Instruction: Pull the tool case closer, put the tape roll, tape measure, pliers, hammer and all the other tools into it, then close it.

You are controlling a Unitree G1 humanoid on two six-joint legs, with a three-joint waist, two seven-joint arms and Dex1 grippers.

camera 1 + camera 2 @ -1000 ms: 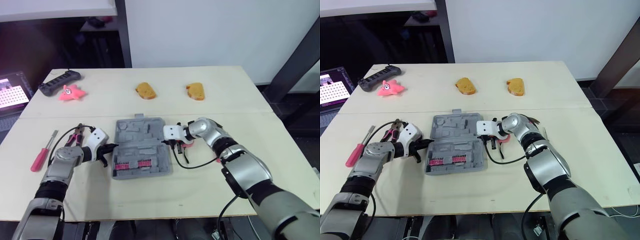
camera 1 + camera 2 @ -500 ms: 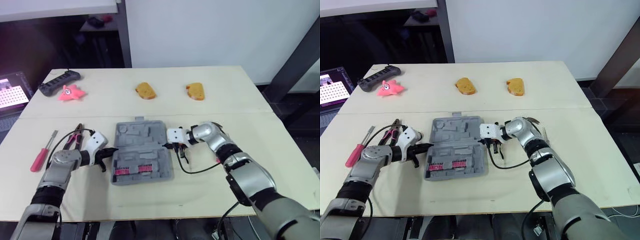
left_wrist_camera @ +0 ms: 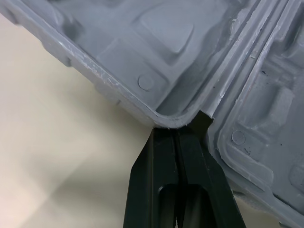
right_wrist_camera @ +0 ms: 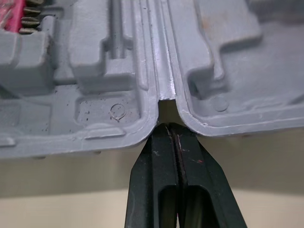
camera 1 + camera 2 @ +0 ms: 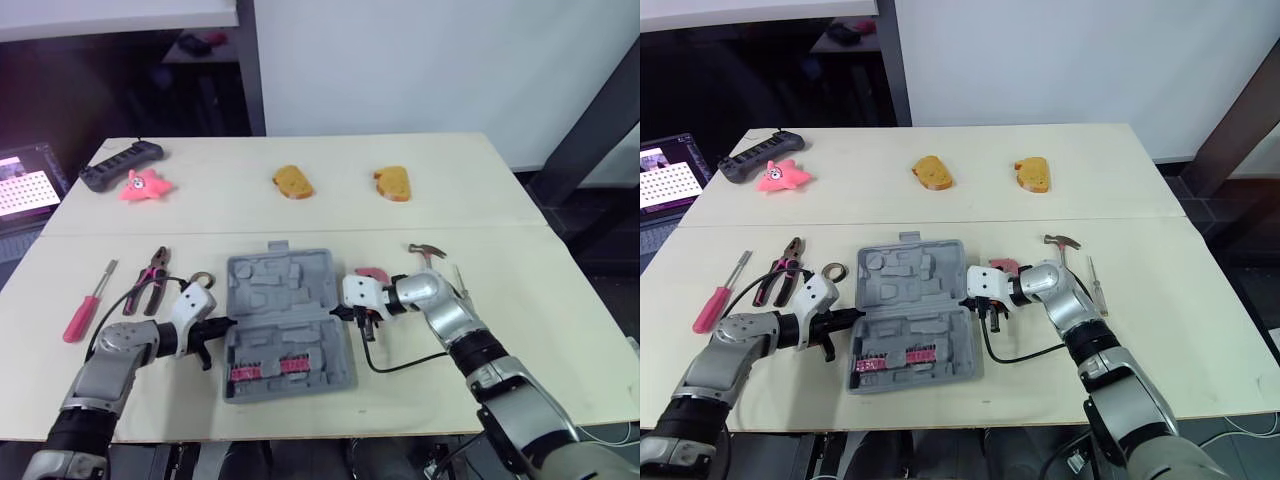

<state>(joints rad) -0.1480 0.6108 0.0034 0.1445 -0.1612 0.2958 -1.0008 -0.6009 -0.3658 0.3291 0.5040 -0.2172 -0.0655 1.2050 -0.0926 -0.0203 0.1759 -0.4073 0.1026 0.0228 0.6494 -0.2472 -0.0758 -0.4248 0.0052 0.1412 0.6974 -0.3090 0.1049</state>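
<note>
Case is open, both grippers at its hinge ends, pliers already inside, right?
No. The pliers lie on the table left of the tool case, as the right eye view shows. The rest holds.

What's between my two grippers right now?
The open grey tool case: the left gripper is at its left edge, the right gripper at its right, seen in the eye views.

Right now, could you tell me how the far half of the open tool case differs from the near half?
The far half has only bare moulded recesses, while the near half holds a red bit strip. The far half ends in a handle tab at its outer edge; the near half's outer edge looks plain. Both are grey and lie open, flat on the table.
</note>
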